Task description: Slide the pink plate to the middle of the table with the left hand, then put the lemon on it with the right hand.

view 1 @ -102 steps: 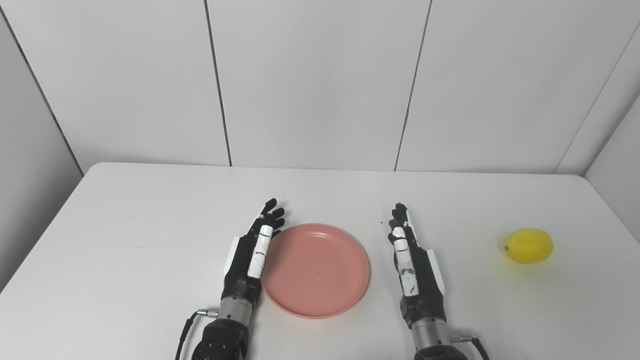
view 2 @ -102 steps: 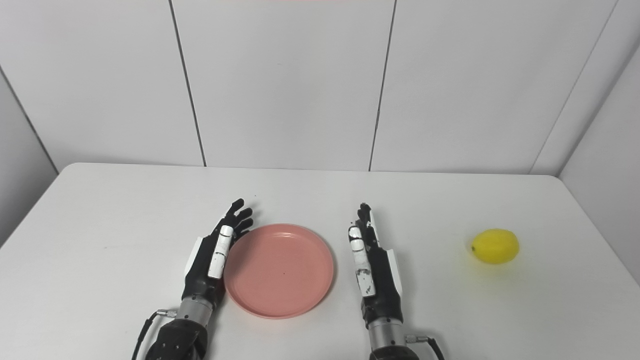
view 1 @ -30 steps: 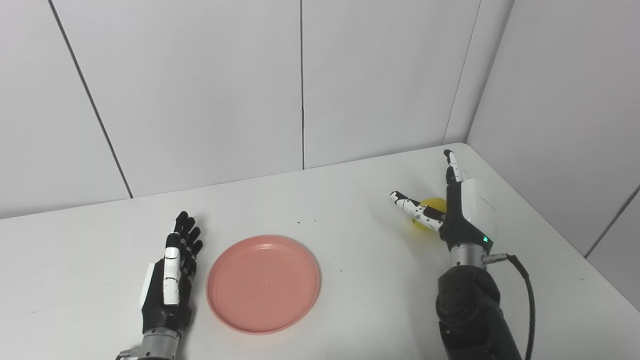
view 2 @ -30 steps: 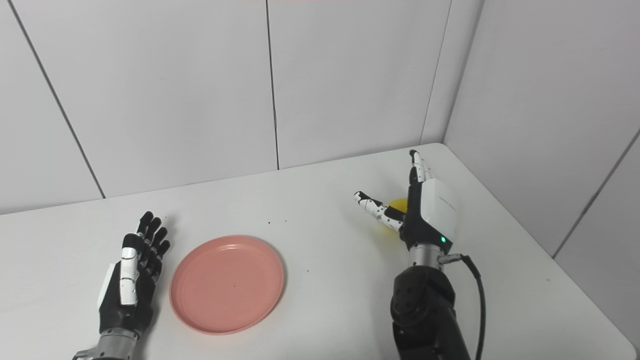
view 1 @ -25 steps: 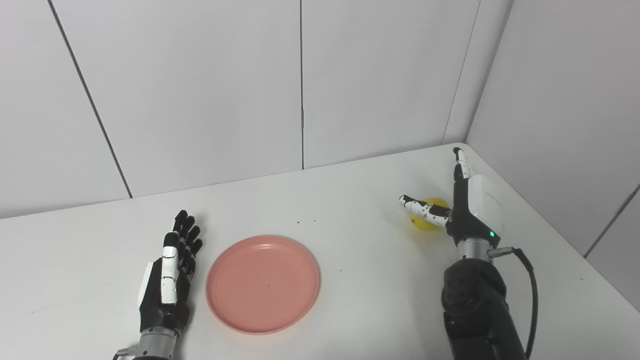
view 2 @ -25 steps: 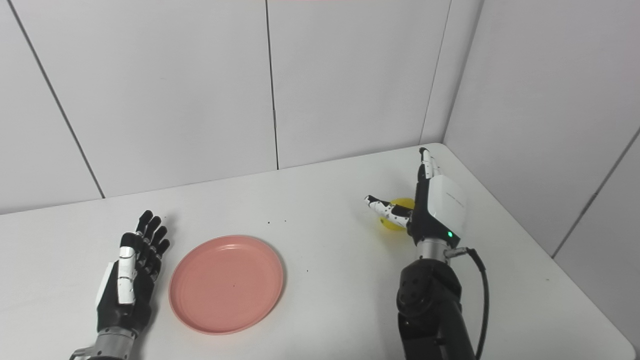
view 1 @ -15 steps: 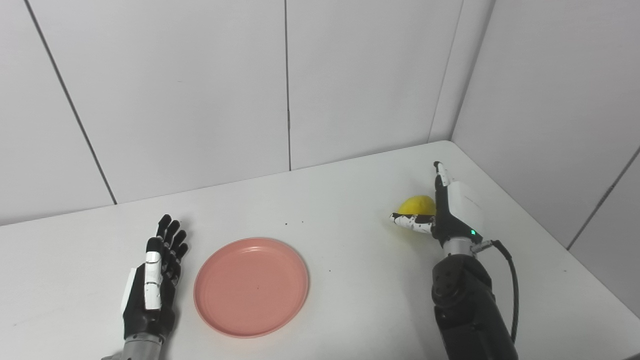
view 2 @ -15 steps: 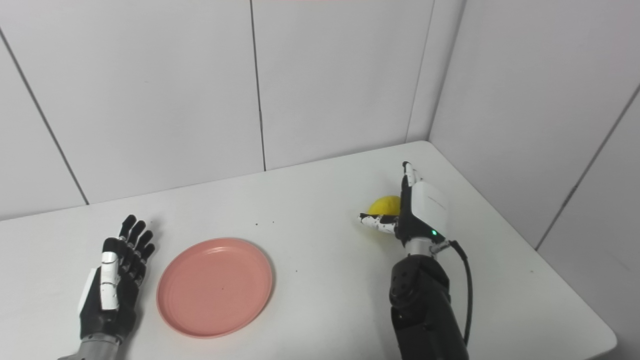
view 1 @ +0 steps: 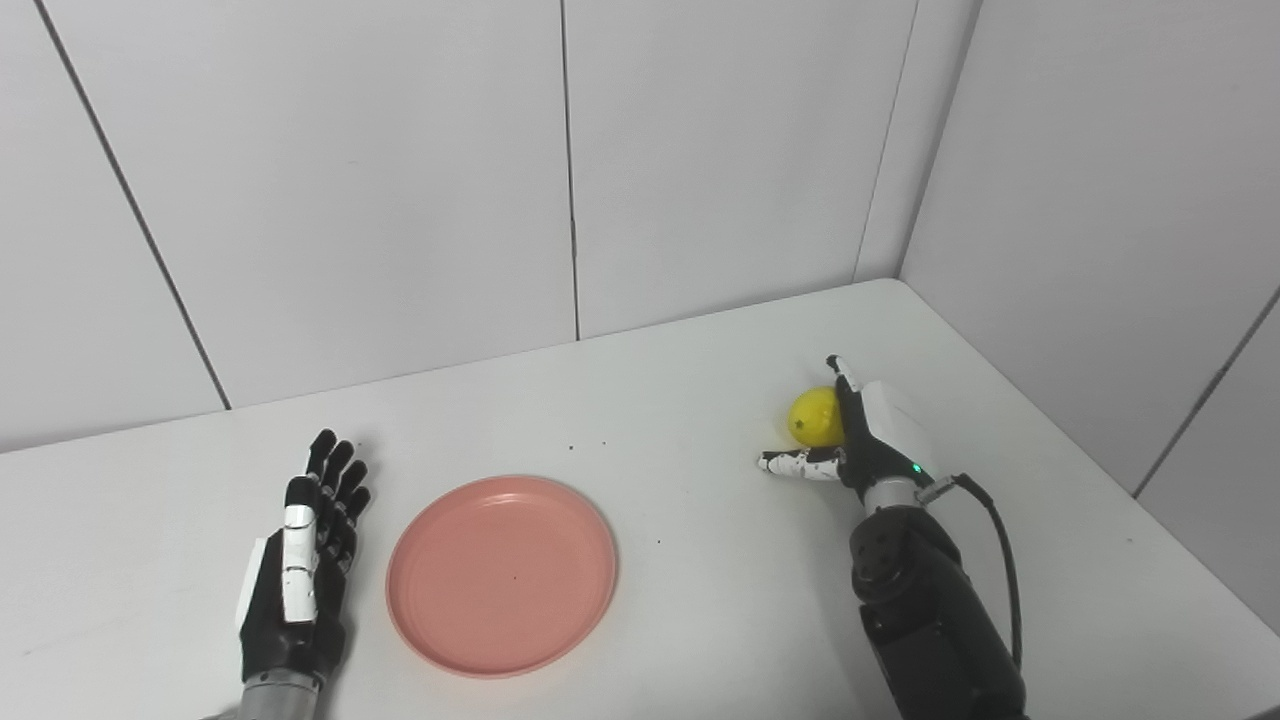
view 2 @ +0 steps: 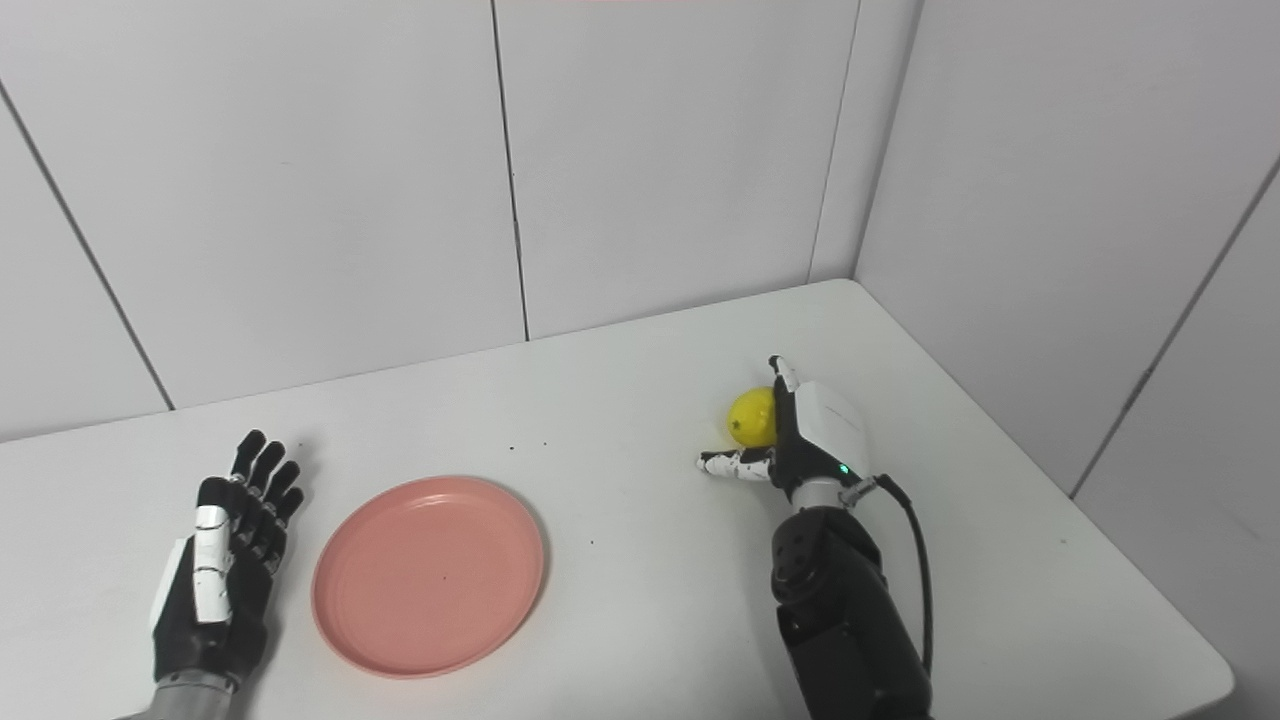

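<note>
The plate (view 1: 502,575) is showing a flat salmon pink with one tiny dark speck near its middle. The lemon (view 1: 814,416) is glowing bright yellow, with a small dark star-shaped mark at its end. The table (view 1: 700,600) is looking plain white, dotted with a few dark specks. The left hand (view 1: 300,570) is showing black fingers with a white strip along one. The right hand (view 1: 868,440) is wearing a white back plate, a black palm, a speckled black-and-white thumb and a green light. The wall (view 1: 400,200) is showing pale grey panels with dark seams.
</note>
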